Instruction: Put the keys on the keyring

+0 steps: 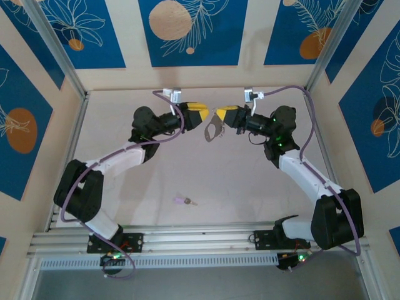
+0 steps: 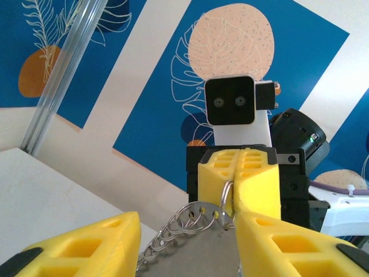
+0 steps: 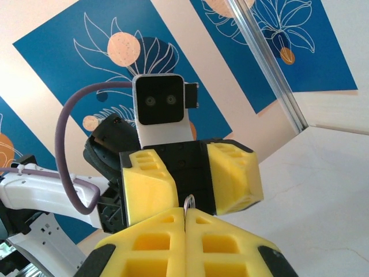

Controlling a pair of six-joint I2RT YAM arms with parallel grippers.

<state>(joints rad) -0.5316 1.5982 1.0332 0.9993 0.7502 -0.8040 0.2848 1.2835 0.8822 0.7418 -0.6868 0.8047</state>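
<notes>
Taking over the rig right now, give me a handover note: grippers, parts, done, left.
Left gripper: open, raised at the far side, close to the keyring but not gripping it.
Right gripper: shut on the keyring, holding it up off the table.
Purple-headed key: lying on the table near the arm bases, away from both grippers.
Done: keyring lifted.
Left: pick up the key and thread it on.
</notes>
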